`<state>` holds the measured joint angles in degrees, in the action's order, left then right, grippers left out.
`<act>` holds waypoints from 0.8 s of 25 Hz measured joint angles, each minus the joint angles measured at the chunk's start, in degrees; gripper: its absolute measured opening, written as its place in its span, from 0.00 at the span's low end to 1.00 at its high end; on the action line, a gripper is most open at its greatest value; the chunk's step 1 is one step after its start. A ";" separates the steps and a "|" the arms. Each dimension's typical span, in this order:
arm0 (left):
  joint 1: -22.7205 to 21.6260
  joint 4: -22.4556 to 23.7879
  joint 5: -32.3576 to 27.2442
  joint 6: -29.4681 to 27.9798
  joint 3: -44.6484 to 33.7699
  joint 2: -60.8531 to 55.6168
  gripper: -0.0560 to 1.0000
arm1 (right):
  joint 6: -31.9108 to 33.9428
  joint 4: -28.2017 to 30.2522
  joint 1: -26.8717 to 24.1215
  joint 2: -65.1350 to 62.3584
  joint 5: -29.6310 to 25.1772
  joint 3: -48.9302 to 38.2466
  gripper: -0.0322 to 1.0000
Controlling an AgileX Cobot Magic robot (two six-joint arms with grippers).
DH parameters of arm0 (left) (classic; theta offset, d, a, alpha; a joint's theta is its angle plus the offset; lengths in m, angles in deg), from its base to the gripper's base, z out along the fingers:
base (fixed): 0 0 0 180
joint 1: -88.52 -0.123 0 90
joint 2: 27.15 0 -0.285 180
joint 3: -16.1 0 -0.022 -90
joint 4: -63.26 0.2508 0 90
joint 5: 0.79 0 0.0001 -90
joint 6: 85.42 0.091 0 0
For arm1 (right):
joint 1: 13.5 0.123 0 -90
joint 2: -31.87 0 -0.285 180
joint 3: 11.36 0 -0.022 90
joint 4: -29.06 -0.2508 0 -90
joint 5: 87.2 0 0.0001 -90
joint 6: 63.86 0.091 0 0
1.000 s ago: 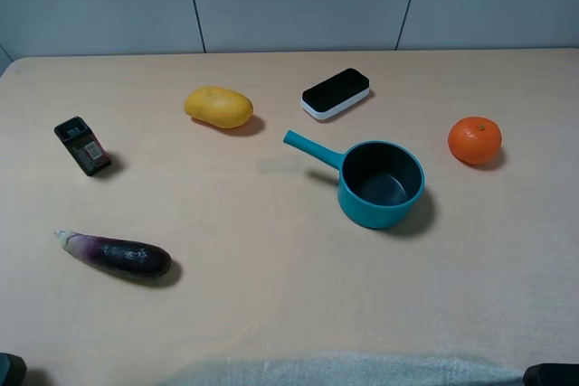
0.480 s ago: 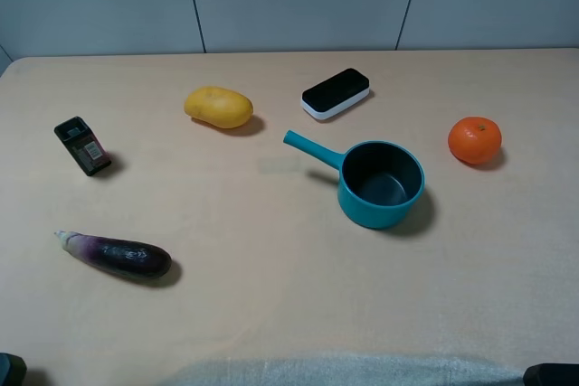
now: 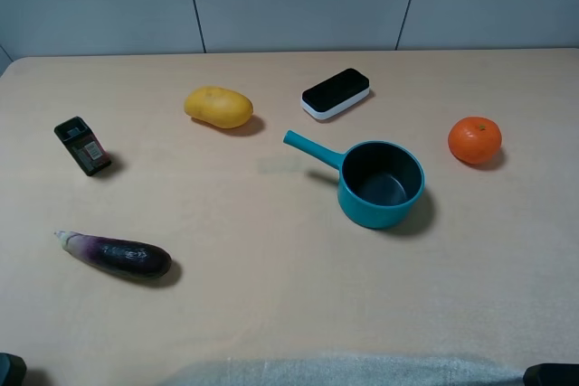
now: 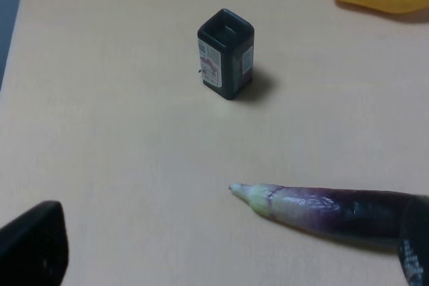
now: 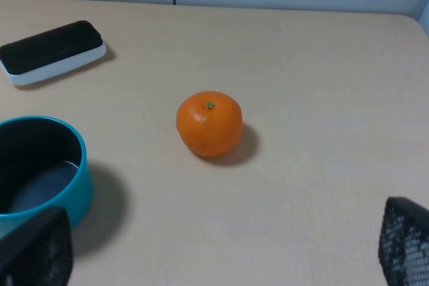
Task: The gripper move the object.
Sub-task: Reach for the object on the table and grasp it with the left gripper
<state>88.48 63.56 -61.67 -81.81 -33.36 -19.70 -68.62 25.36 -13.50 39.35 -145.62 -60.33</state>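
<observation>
**A:** What's biggest?

**B:** The bench, pale tan, carrying everything. Then the teal pan, right of the middle in the high view, its handle pointing back and to the left.

**A:** And after that?

**B:** The purple eggplant lies near the front left, pale tip to the left. The black-and-white eraser sits at the back, beyond the pan. The mango is left of the eraser, and the orange is right of the pan. None of them touch.

**A:** The jaws?

**B:** The left jaws stand wide apart and hold nothing. One dark finger shows at one edge of the left wrist view and its mate at the other. The right jaws are likewise spread, with a finger at either edge of the right wrist view and the orange beyond them.

**A:** And the box?

**B:** The box is smallest. It is black with a reddish-white label and sits alone at the bench's left side. It is behind the eggplant and well left of the mango. It is well apart from the left jaws and nothing touches it.
</observation>
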 joint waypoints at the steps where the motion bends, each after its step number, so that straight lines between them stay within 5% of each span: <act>1: 0.00 -0.31 0.00 0.00 0.00 0.00 0.99 | 0.00 0.00 0.00 0.00 0.00 0.00 0.70; 20: 0.00 0.18 0.00 0.00 0.00 0.00 0.99 | 0.00 0.00 0.00 0.00 0.00 0.00 0.70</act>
<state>88.48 63.74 -61.67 -81.81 -33.36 -19.70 -68.62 25.36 -13.50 39.35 -145.62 -60.33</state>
